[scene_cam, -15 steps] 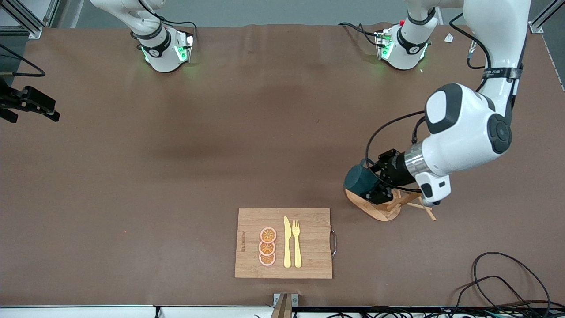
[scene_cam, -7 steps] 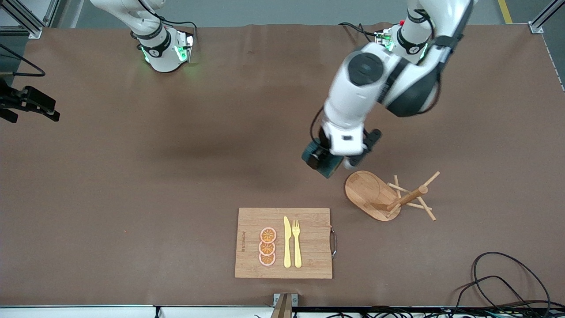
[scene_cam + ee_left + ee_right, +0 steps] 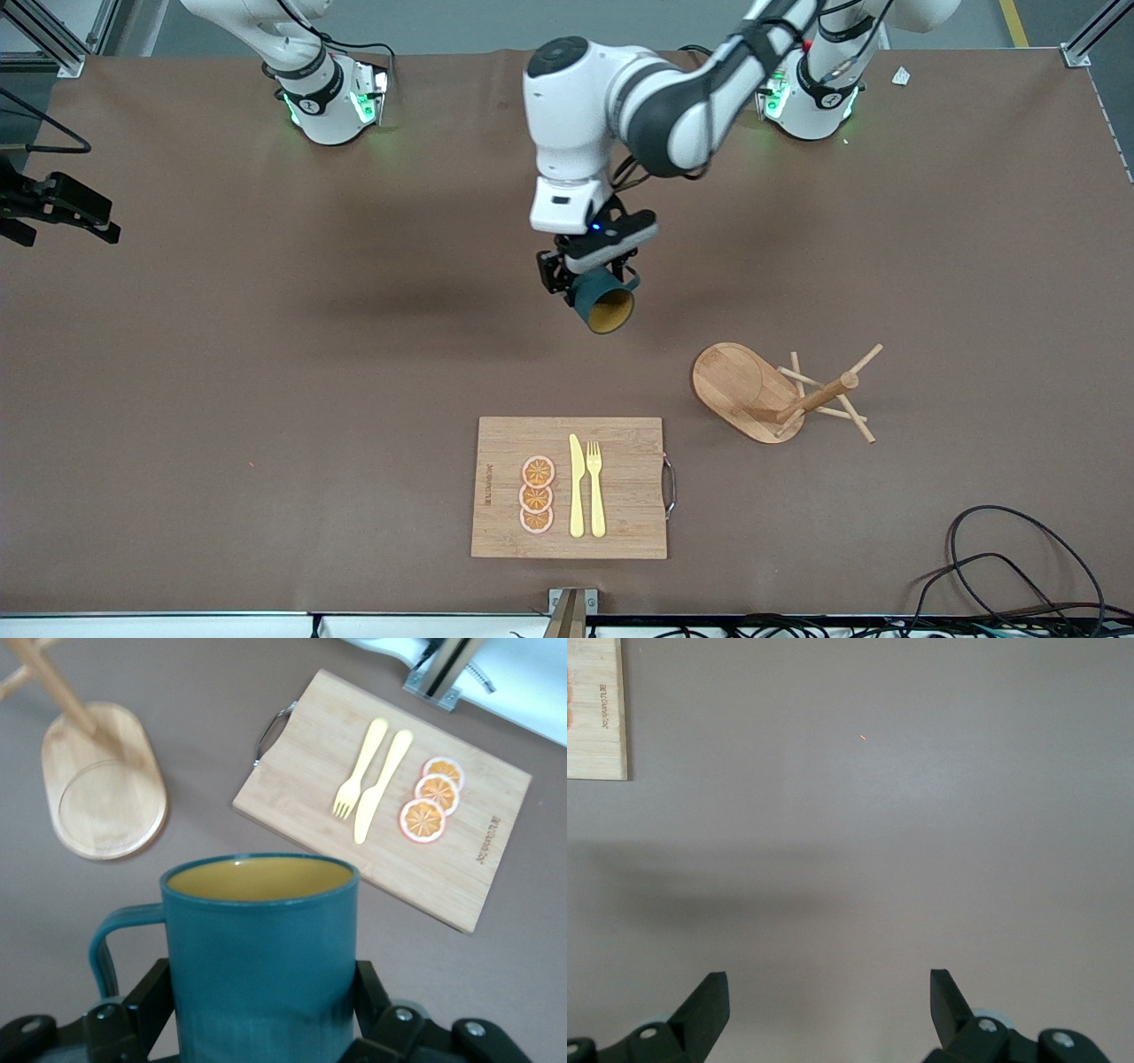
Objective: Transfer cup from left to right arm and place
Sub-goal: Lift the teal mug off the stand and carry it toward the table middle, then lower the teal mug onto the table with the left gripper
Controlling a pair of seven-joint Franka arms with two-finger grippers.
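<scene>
The cup (image 3: 604, 306) is dark teal with a yellowish inside. It hangs tilted in the air over the middle of the table, its mouth turned toward the front camera. My left gripper (image 3: 592, 285) is shut on its sides. In the left wrist view the cup (image 3: 261, 939) fills the foreground between the two fingers (image 3: 146, 1001), and its handle (image 3: 102, 948) sticks out to one side. My right gripper (image 3: 828, 988) is open and empty over bare table toward the right arm's end, apart from the cup.
A wooden cutting board (image 3: 620, 532) carries a yellow knife, a fork and three orange slices, nearer the front camera than the cup. The wooden peg rack (image 3: 753, 394) stands toward the left arm's end. Black cables (image 3: 1019, 558) lie at the near corner.
My left arm has lifted the cup off the peg rack and swung it toward the table's middle. The cup's mouth now faces the front camera. The right arm has not moved.
</scene>
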